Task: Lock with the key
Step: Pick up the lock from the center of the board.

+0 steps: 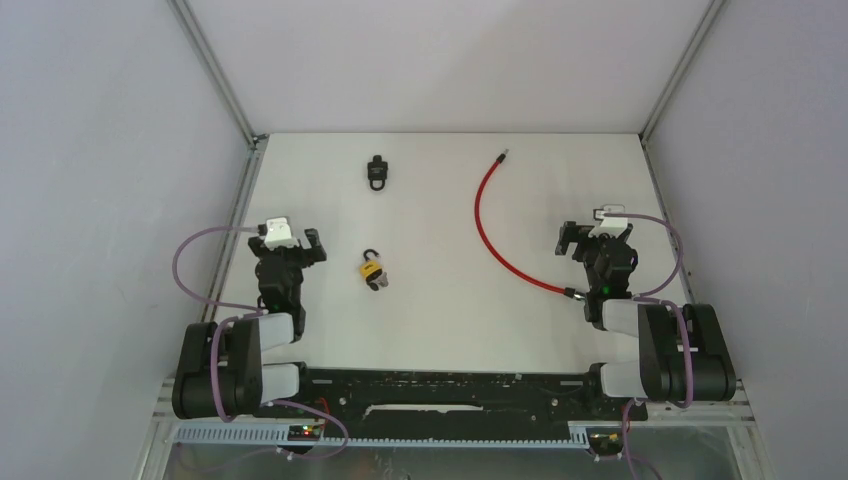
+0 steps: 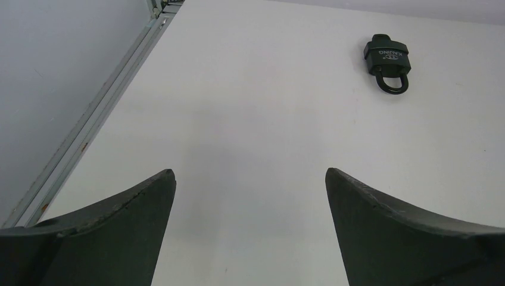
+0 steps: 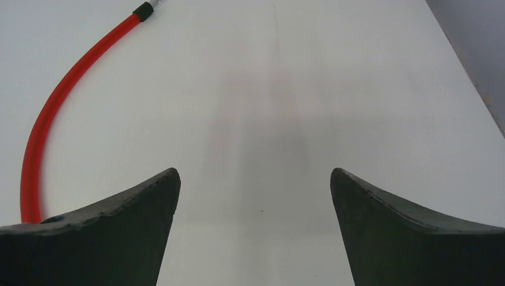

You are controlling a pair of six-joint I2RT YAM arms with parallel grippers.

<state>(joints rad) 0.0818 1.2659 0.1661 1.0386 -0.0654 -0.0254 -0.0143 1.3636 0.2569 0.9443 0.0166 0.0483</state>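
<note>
The yellow padlock [image 1: 371, 270] is found lying on the table [image 1: 450, 330] between the arms, nearer the left — small, rigid and likely slick metal, best pinched across its flat body while the key, seen sticking out of it, is turned. The left gripper [image 2: 250, 179] and the right gripper [image 3: 255, 177] are spread wide — nothing is held or touched.

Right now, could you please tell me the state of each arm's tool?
Left tool: open, holding nothing.
Right tool: open, holding nothing.
</note>
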